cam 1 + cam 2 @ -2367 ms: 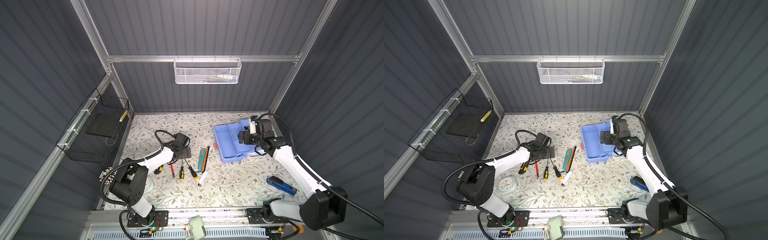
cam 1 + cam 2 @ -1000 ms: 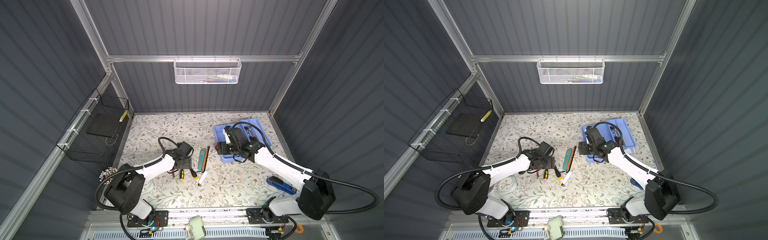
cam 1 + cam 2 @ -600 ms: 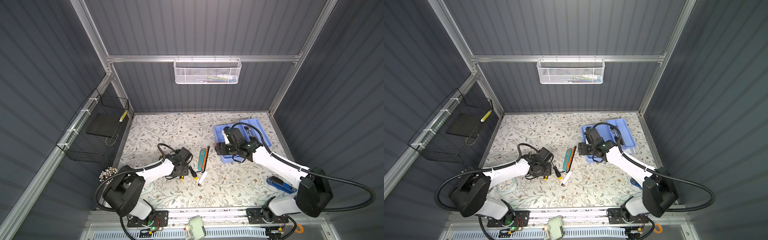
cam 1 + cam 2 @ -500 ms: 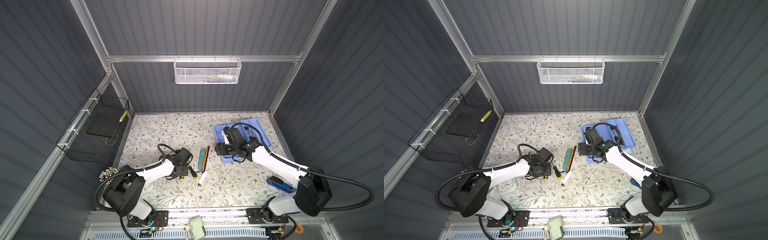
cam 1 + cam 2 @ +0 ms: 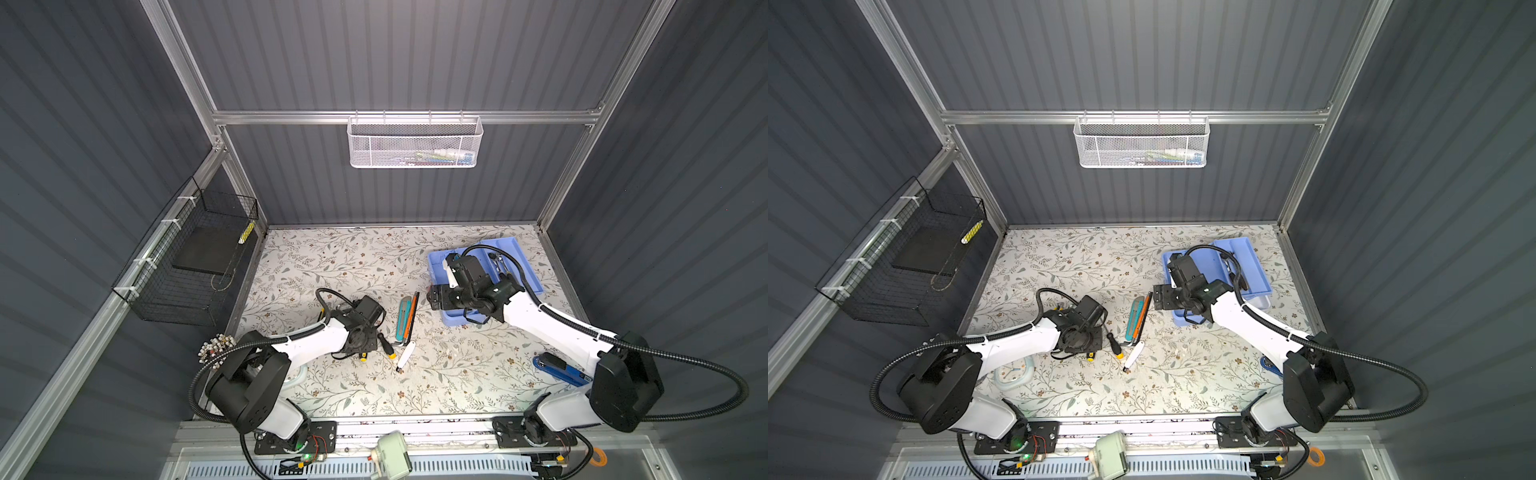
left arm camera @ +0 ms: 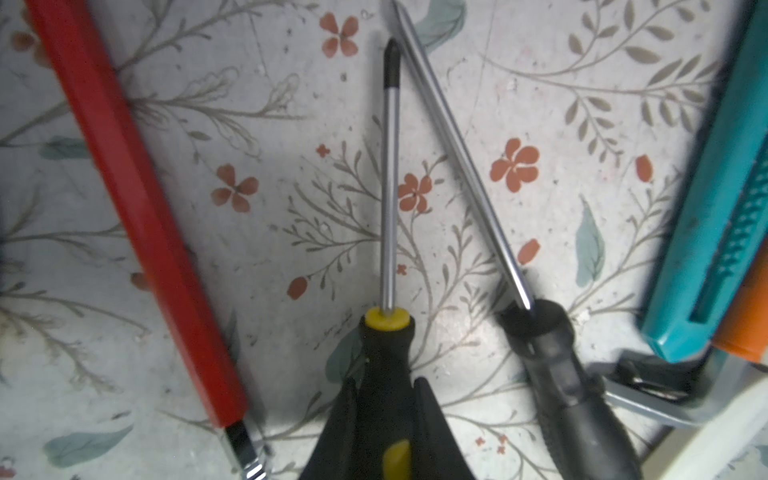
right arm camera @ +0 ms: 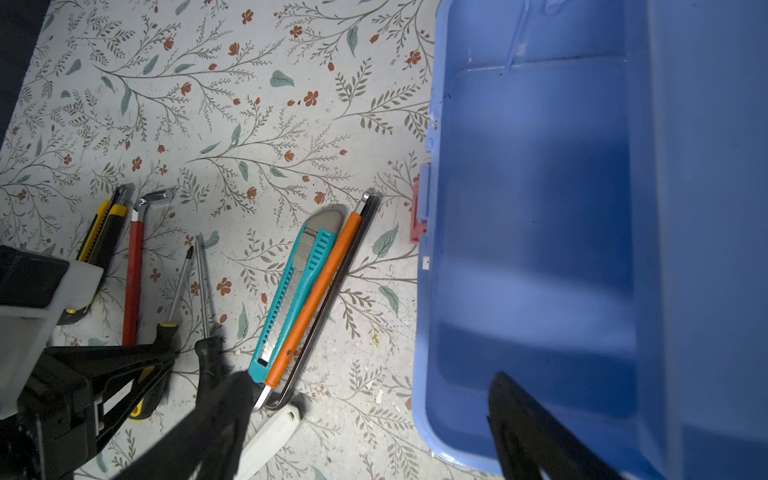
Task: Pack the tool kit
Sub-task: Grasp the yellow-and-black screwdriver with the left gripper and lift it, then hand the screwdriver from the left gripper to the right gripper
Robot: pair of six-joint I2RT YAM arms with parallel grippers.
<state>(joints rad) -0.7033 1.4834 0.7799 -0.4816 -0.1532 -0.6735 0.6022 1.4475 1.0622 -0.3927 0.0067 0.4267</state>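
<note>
The tool kit's light blue box (image 5: pixel 454 319) (image 5: pixel 1183 321) lies open at the right, with a blue inner tray (image 5: pixel 517 253) behind my right arm. In the left wrist view my left gripper (image 6: pixel 384 415) is shut on the black-yellow screwdriver (image 6: pixel 386 340) by its handle, flat on the table. Beside it lie the red hex key (image 6: pixel 137 199), a darker screwdriver (image 6: pixel 561 374) and the teal utility knife (image 6: pixel 715 232) (image 7: pixel 291 286). My right gripper (image 7: pixel 370 415) (image 5: pixel 436 297) hangs open over the box's left rim, holding nothing. A yellow utility knife (image 7: pixel 99 232) lies farther off.
An orange-handled tool (image 7: pixel 316 291) and a white tool (image 7: pixel 270 436) lie by the teal knife. A blue stapler (image 5: pixel 557 368) sits at front right. A white mesh basket (image 5: pixel 415 141) hangs on the back wall, a black wire basket (image 5: pixel 195 266) on the left wall.
My left gripper came down toward the front and closed on the screwdriver handle. My right gripper closed very slightly and moved left and down.
</note>
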